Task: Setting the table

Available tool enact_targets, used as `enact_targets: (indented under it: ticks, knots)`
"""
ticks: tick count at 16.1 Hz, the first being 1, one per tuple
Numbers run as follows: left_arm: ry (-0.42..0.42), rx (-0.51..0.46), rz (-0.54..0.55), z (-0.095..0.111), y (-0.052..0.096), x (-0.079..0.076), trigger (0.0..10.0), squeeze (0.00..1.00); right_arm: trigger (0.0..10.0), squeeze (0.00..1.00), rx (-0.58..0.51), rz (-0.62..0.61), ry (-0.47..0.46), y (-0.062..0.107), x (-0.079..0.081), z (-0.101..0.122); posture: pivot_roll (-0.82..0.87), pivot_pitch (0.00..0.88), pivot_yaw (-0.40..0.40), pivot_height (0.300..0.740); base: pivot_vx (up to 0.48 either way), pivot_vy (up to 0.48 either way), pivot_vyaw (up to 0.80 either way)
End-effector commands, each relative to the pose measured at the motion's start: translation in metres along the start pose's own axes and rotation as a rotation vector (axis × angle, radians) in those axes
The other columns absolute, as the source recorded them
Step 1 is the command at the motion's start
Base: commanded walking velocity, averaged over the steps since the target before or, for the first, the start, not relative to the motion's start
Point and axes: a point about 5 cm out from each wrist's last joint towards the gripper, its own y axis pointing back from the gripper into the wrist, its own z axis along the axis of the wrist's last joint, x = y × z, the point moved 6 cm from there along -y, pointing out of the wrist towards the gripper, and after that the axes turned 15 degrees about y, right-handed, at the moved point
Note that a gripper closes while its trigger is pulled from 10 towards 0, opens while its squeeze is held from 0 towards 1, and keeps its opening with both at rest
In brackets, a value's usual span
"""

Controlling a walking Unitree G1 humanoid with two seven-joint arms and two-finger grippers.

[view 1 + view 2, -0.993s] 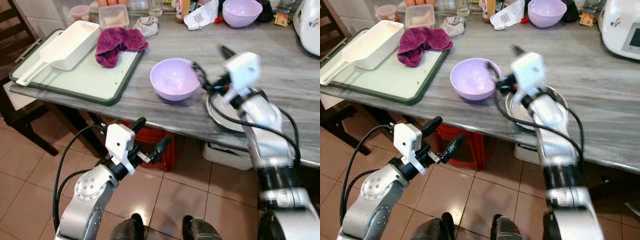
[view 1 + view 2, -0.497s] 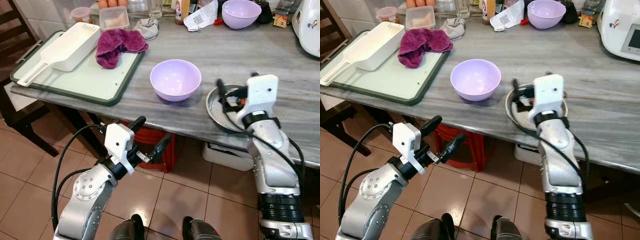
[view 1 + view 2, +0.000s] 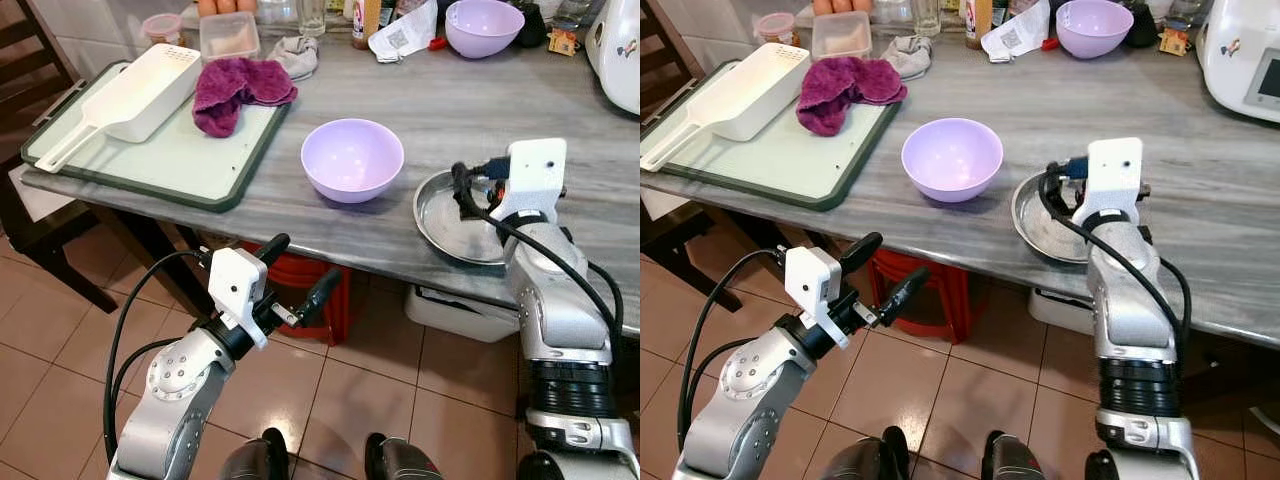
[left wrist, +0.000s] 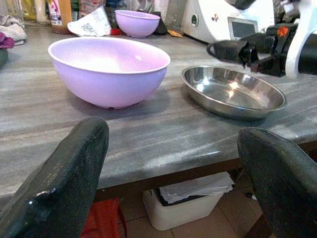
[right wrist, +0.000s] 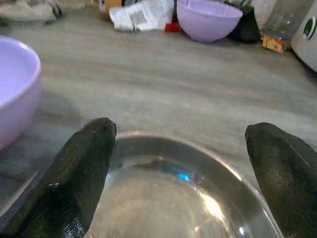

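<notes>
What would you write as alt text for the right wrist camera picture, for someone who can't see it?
Two black fingers of the robot's right gripper, spread open, hover over a shiny steel dish on a grey table. The edge of a lilac bowl sits beside the dish, and a second lilac bowl stands at the far side near a crumpled white packet.

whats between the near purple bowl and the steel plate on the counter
Nothing: only bare grey counter separates the purple bowl from the steel plate, clearest in the left wrist view.

A shallow steel dish (image 3: 462, 215) sits upright and empty near my bench (image 3: 420, 110) edge, just beside a lilac bowl (image 3: 352, 158), upright and empty too.
</notes>
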Motion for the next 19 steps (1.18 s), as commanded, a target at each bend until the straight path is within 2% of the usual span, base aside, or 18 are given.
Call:
enact_targets:
  ticks: [1,2,3,5,9,13,14,19]
  knots:
    - [-0.005,0.016,0.0,-0.004,0.002,0.001,10.0,0.0,10.0,0.0,0.03,0.022,0.022,0.001,0.004,-0.006,-0.16,0.205,0.019,0.74,0.0,0.0,0.0]
    - [-0.006,0.016,0.0,-0.004,0.002,0.001,10.0,0.0,10.0,0.0,0.068,0.068,0.024,0.002,0.013,-0.013,-0.16,0.205,0.019,0.74,0.0,0.0,0.0]
    - [-0.007,0.015,-0.001,-0.003,0.003,0.001,10.0,0.0,10.0,0.0,0.079,0.118,-0.021,0.004,0.021,-0.016,-0.16,0.208,0.019,0.74,0.0,0.0,0.0]
    - [-0.006,0.016,-0.004,-0.003,0.004,0.0,10.0,0.0,10.0,0.0,0.119,0.153,-0.052,0.008,0.03,-0.025,-0.16,0.215,0.021,0.74,0.0,0.0,0.0]
    - [-0.007,0.023,-0.004,-0.003,0.006,0.0,10.0,0.0,10.0,0.0,0.179,0.166,-0.081,0.01,0.033,-0.037,-0.15,0.225,0.024,0.74,0.0,0.0,0.0]
    - [-0.008,0.026,-0.001,-0.004,0.007,0.0,10.0,0.0,10.0,0.0,0.196,0.203,-0.126,0.009,0.039,-0.036,-0.15,0.231,0.025,0.74,0.0,0.0,0.0]
    - [-0.007,0.03,0.001,-0.005,0.007,0.0,10.0,0.0,10.0,0.0,0.201,0.236,-0.159,0.007,0.047,-0.036,-0.15,0.235,0.027,0.74,0.0,0.0,0.0]
    - [-0.01,0.035,0.005,-0.005,0.008,0.0,10.0,0.0,10.0,0.0,0.178,0.271,-0.174,0.003,0.054,-0.027,-0.14,0.242,0.031,0.74,0.0,0.0,0.0]
